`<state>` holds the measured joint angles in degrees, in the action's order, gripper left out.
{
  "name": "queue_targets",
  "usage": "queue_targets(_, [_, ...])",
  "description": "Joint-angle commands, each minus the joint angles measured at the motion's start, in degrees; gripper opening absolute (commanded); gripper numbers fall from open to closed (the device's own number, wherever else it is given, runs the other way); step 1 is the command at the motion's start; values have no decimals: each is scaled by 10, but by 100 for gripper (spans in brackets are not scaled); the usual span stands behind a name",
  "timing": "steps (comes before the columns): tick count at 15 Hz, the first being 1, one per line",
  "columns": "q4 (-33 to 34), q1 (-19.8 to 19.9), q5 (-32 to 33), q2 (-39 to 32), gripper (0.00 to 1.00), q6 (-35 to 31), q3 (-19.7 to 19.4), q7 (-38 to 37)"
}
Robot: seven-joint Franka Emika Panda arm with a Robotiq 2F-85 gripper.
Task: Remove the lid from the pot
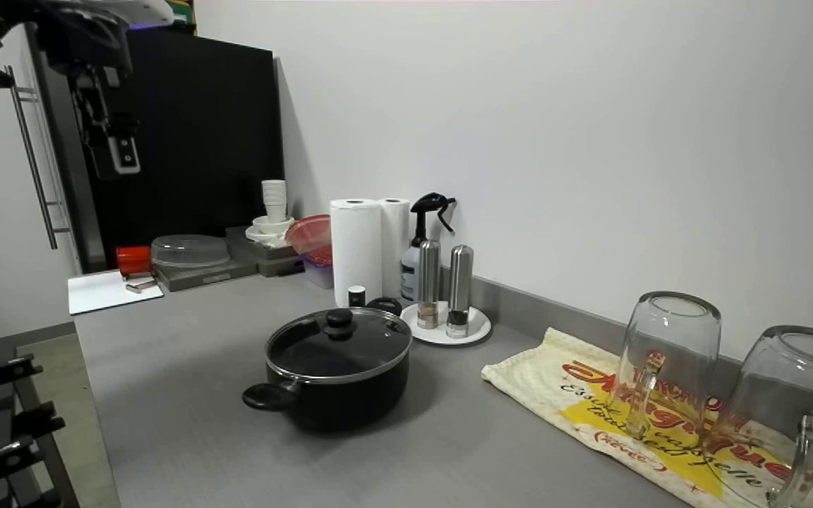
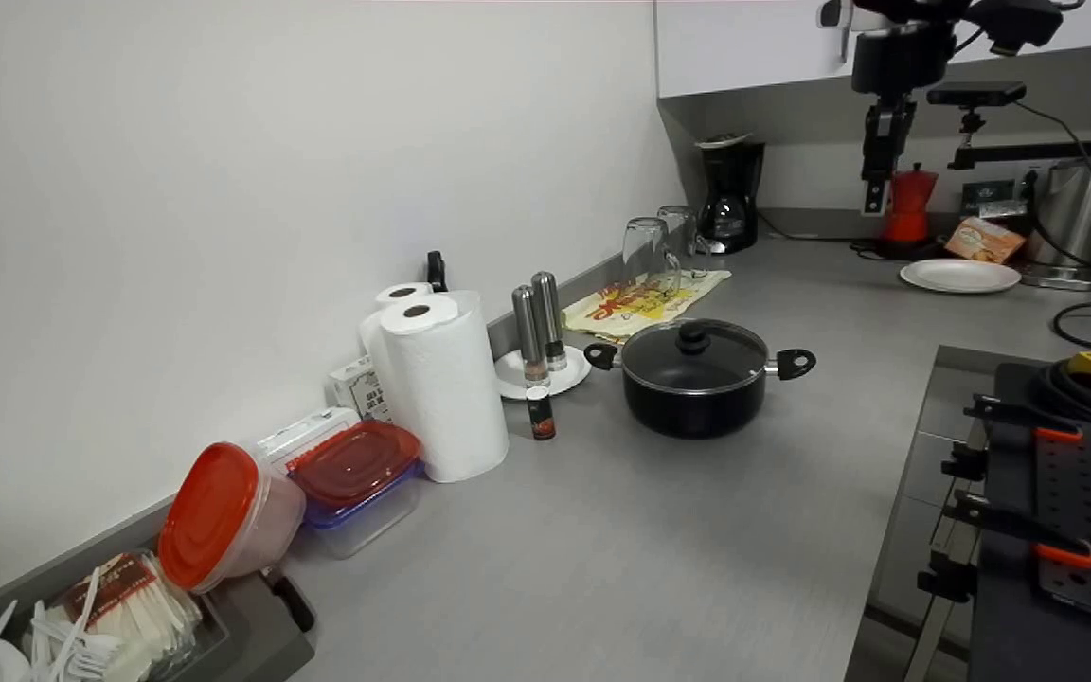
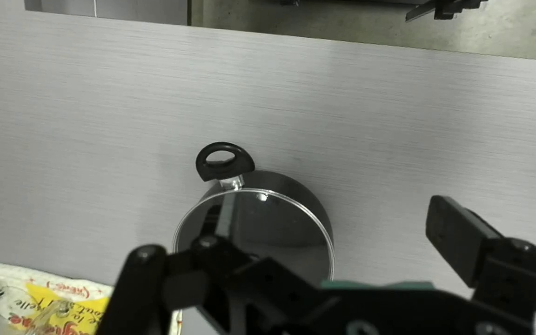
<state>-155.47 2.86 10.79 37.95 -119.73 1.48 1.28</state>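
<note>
A long grey tabletop [image 1: 188, 409] runs beside a plain white wall [image 1: 519, 141], with a low grey upstand [image 1: 519, 307] along its wall edge. Past the opposite, front edge lie a beige floor [image 3: 365, 28] and a black perforated platform [image 2: 1071, 493]. A tall black panel [image 1: 202, 141] stands at one end.

The pot [image 2: 692, 412] is on the middle stretch, between the wall edge and the front edge. It is wide, shallow and black, with two loop handles [image 3: 237, 168]. The lid [image 2: 697, 371] sits level on it: see-through, bordered with thin metal, topped by a rounded black knob [image 1: 339, 317]. The hand [image 2: 875, 196] hangs high over the tabletop, well apart from the lid; the wrist view shows its fingers [image 3: 456, 237] spread wide.

Nearer the wall edge, two shiny metal mills [image 1: 461, 279] stand upright on a white plate [image 1: 478, 327], near white paper towel rolls [image 2: 451, 398]. Farther along that edge, two upturned glass mugs [image 1: 682, 339] rest on a cream cloth [image 1: 533, 368] printed in red and yellow.

A black coffee maker [image 2: 730, 189] near a far corner and a red moka pot [image 2: 910, 204] appear in an exterior view. Stacked white cups [image 1: 274, 201] and a clear dome [image 1: 191, 250], near the panel end, also show in an exterior view. Only the wrist view looks down from above: fine streaks cross the tabletop, and the hand's dark parts cover some of the lid.
</note>
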Motion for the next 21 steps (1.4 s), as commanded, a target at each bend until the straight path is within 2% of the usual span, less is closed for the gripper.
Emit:
queue_targets(1, [97, 10, 25, -54, 100, 5, 1, -2])
queue_targets(6, [268, 17, 57, -158, 100, 4, 6, -7])
queue_targets(11, [389, 14, 76, -287, 100, -6, -1, -8])
queue_targets(15, [431, 8, 55, -384, 100, -20, -15, 5])
queue_targets(21, [415, 20, -4, -485, 100, -21, -41, 20])
